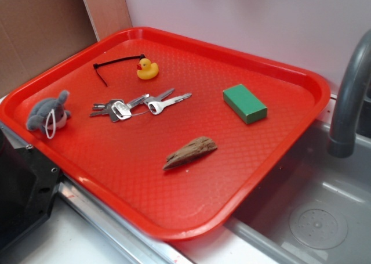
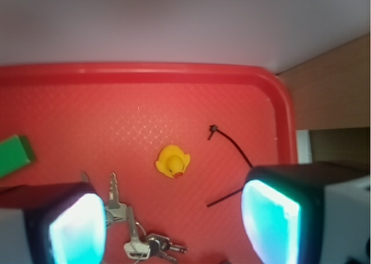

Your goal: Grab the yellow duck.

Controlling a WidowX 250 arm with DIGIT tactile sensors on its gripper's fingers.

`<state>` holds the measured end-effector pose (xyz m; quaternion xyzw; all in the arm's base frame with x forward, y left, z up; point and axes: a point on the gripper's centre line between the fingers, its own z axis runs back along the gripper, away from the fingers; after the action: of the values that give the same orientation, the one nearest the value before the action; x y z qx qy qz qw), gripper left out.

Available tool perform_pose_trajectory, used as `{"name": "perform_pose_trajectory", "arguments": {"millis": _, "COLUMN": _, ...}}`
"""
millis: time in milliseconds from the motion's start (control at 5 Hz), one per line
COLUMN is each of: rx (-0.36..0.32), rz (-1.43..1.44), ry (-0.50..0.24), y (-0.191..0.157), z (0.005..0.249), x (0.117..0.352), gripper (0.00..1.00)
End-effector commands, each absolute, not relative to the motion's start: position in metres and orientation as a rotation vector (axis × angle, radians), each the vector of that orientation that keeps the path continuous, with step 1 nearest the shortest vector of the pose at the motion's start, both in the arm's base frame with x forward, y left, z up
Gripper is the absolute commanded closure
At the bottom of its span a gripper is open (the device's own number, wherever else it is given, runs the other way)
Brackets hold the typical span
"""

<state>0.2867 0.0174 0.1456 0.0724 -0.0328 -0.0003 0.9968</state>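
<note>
Toward the far left of the red plastic tray (image 1: 278, 154) sits the tiny yellow rubber duck (image 1: 147, 69), just right of a thin black cable tie (image 1: 113, 62) and beyond a bunch of silver metal keys (image 1: 136, 105), while the black gripper (image 2: 174, 217) hangs above, spread wide and holding nothing.

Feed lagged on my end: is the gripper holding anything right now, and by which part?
Nothing is held. The gripper is open and empty, above the tray; the yellow duck sits free on the tray below.
</note>
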Motion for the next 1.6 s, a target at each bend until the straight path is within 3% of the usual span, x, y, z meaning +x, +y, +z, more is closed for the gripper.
{"name": "perform_pose_trajectory", "arguments": {"millis": 0, "rx": 0.18, "rz": -0.035, "ry": -0.009, "y": 0.037, "z": 0.089, "x": 0.277, "gripper": 0.0}}
{"name": "perform_pose_trajectory", "arguments": {"millis": 400, "rx": 0.147, "rz": 0.017, "ry": 0.085, "y": 0.064, "z": 0.042, "x": 0.276, "gripper": 0.0}}
{"name": "perform_pose_trajectory", "arguments": {"millis": 600, "rx": 0.137, "rz": 0.018, "ry": 0.124, "y": 0.065, "z": 0.026, "x": 0.277, "gripper": 0.08}}
{"name": "perform_pose_trajectory", "arguments": {"millis": 800, "rx": 0.146, "rz": 0.029, "ry": 0.144, "y": 0.064, "z": 0.024, "x": 0.277, "gripper": 1.0}}
{"name": "perform_pose_trajectory", "arguments": {"millis": 1000, "rx": 0.113, "rz": 0.043, "ry": 0.114, "y": 0.062, "z": 0.043, "x": 0.278, "gripper": 1.0}}
{"name": "perform_pose_trajectory", "arguments": {"millis": 1200, "rx": 0.134, "rz": 0.101, "ry": 0.051, "y": 0.04, "z": 0.093, "x": 0.265, "gripper": 1.0}}
{"name": "perform_pose_trajectory", "arguments": {"millis": 1400, "rx": 0.089, "rz": 0.114, "ry": -0.053, "y": -0.007, "z": 0.143, "x": 0.235, "gripper": 1.0}}
